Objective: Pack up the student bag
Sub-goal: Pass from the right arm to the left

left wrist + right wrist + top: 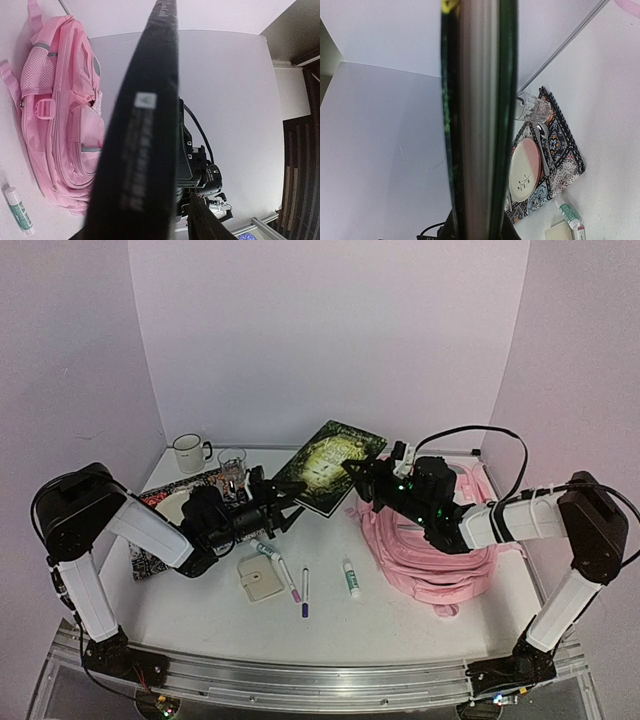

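Right gripper point(357, 472) is clamped on the three o'clock edge of a green book point(330, 462), held up between the arms. The left gripper point(288, 504) sits at the book's seven o'clock corner; whether it truly bites I cannot tell. I reckon the book is on its way to the pink bag point(415, 555), lying at four o'clock of it. Next it needs an open pocket, which I cannot make out. White table point(400, 630), plain pale walls; pens point(290, 582), a glue stick point(351, 578), a mug point(188, 452) at eleven o'clock.

White table point(400, 630); plain pale walls point(330, 330) on three sides.
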Tool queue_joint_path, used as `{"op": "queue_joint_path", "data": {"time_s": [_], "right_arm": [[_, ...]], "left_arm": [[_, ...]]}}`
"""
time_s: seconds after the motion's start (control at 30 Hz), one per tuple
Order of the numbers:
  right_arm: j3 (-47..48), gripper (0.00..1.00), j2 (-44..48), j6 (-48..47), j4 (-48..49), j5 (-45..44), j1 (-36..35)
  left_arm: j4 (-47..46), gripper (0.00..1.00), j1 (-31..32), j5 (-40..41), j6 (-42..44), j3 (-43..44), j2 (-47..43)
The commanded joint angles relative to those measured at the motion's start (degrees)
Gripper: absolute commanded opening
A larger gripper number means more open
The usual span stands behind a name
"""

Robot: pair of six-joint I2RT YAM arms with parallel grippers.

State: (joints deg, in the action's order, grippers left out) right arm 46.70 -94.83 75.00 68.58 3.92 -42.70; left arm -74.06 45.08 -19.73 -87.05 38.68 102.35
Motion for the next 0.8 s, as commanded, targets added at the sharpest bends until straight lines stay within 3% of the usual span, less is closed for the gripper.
{"op": "queue_joint_path", "data": {"time_s": [0.0,0.03,0.17,0.3,0.4,0.6,0.77], "right_arm": [[3.45,0.0,-0.33,-0.05,15.73,3.98,-0.23],[3.16,0.0,-0.64,0.35,16.47,3.82,-0.28],[2.59,0.01,-0.69,-1.14,16.66,3.43,-0.24],[3.09,0.15,0.68,-5.84,11.24,4.81,-0.1],[4.37,0.3,3.08,-11.86,0.05,5.8,0.57],[5.42,0.5,7.43,-22.84,-23.92,10.38,5.9],[9.02,0.66,10.87,-34.63,-50.71,5.7,9.39]], "left_arm": [[-7.81,0.47,0.17,-0.8,-0.25,2.79,1.04],[-7.88,0.45,0.18,-1.22,-0.21,3.14,1.28],[-8.21,0.19,0.18,-1.33,-0.15,2.87,1.23],[-8.3,0.0,-0.18,-0.67,0.47,1.08,0.27],[-8.31,0.0,-1.37,-0.78,0.62,-0.52,-0.08],[-8.32,0.0,-5.09,-0.68,1.5,-4.98,-1.56],[-8.26,0.0,-6.84,-2.61,2.29,-6.41,-1.43]]}}
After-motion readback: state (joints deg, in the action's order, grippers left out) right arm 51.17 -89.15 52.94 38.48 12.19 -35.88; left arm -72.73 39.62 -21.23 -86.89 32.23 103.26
